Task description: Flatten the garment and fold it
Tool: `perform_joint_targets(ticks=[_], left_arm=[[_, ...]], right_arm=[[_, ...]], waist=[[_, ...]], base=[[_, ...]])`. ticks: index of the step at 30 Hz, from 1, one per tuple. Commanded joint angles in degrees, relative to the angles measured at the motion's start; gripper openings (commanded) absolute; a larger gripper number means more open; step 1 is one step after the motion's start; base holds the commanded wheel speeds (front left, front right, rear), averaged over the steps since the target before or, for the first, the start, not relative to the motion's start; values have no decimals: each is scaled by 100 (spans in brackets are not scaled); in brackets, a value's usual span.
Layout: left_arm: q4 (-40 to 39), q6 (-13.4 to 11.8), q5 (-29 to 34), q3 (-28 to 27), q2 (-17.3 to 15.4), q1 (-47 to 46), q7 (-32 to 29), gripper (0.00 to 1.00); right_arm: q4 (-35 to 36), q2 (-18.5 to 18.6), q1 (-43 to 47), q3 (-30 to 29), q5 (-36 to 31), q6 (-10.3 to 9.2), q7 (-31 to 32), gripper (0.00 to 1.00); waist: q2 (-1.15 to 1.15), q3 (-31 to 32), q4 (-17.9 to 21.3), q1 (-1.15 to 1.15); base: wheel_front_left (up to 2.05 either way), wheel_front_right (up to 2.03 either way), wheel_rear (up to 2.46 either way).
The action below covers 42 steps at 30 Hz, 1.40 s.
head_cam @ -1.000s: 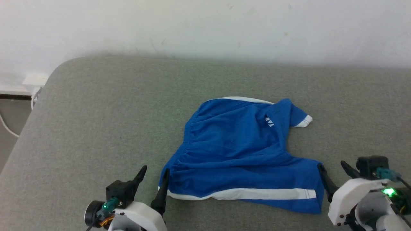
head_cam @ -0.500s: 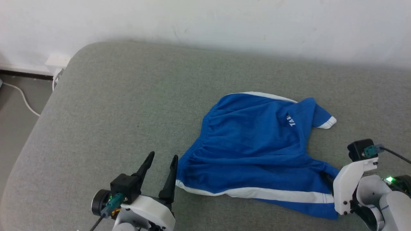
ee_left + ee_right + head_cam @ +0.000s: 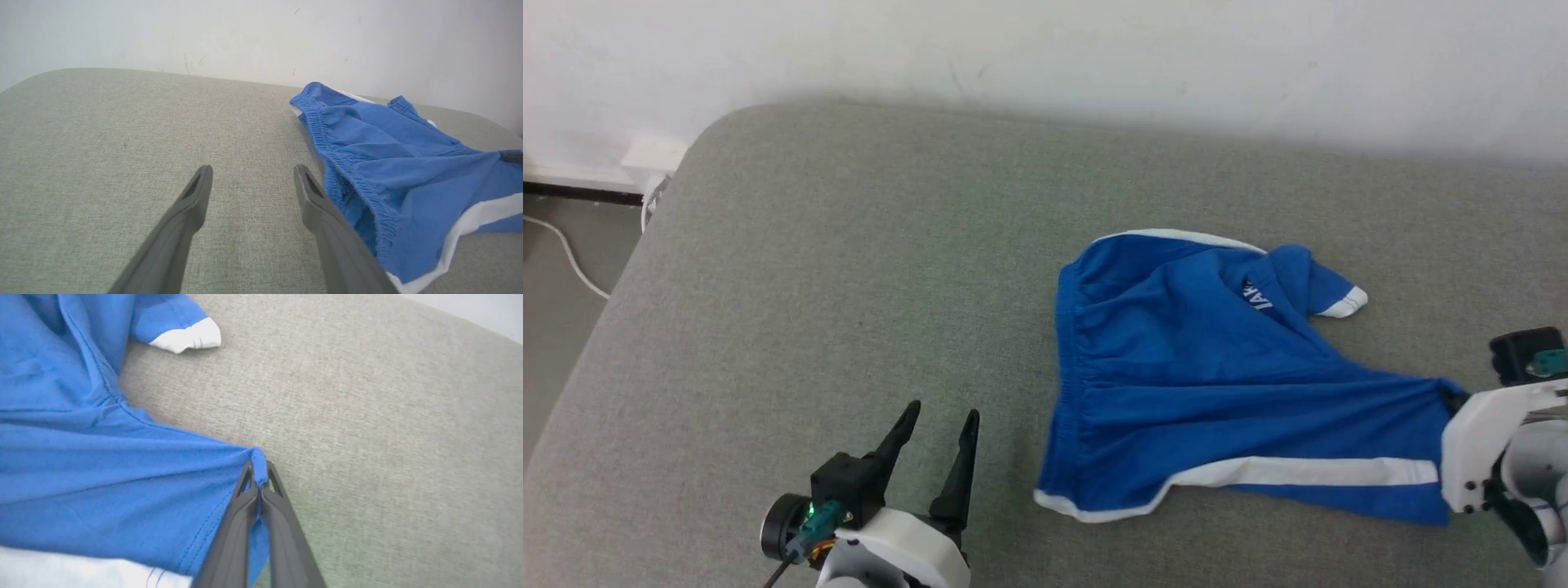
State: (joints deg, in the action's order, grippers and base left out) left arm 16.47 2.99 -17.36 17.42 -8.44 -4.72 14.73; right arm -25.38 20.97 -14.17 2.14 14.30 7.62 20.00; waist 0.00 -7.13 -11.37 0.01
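Observation:
The bright blue shorts (image 3: 1209, 384) lie on a grey cushioned surface (image 3: 849, 269), waistband to the left, white side stripe along the near edge, and a leg with white lettering (image 3: 1262, 296) folded over at the back. My right gripper (image 3: 1450, 392) is shut on the hem corner of the near leg, cloth pinched between its fingers (image 3: 258, 479) and stretched taut to the right. My left gripper (image 3: 943, 425) stands open, apart from the shorts' waistband (image 3: 347, 179), which lies just right of its fingers (image 3: 249, 173).
A white wall (image 3: 1045, 49) runs behind the surface. The surface's rounded left edge (image 3: 629, 245) drops to a floor with a white cable (image 3: 564, 253) and a wall outlet. Bare grey fabric stretches left and behind the shorts.
My right gripper shut on the near leg's hem and pulled it rightward, dragging the shorts away from my left gripper. The head view has also shifted.

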Motion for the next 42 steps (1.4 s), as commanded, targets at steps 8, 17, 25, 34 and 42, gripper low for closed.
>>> perform_joint_targets(ticks=[8, 17, 25, 34, 42], left_arm=[[10, 151, 130, -161, 151, 96, 27, 100], [-322, 347, 45, -359, 244, 316, 27, 100], [-581, 437, 1, -96, 15, 499, 27, 100], [-888, 448, -809, 1672, -1238, 178, -1513, 100], [-929, 448, -1149, 2085, -1593, -135, -1856, 100]], right_arm=[[-258, 108, -74, -9, -294, -13, -536, 100], [544, -237, 344, -307, -236, -13, -1914, 100], [1686, -1071, 1353, -878, -102, -13, -2746, 100], [2012, -1500, 1771, -1103, -185, -13, -2715, 100], [1966, -1625, 1744, -1234, -289, -13, -2661, 100]], waist=[[0, 108, 146, -1], [0, 277, 373, -1], [0, 268, 617, -1], [0, 238, 862, -1], [0, 165, 977, -1]], base=[[0, 0, 0], [0, 0, 0], [0, 0, 0], [0, 0, 0], [0, 0, 0]])
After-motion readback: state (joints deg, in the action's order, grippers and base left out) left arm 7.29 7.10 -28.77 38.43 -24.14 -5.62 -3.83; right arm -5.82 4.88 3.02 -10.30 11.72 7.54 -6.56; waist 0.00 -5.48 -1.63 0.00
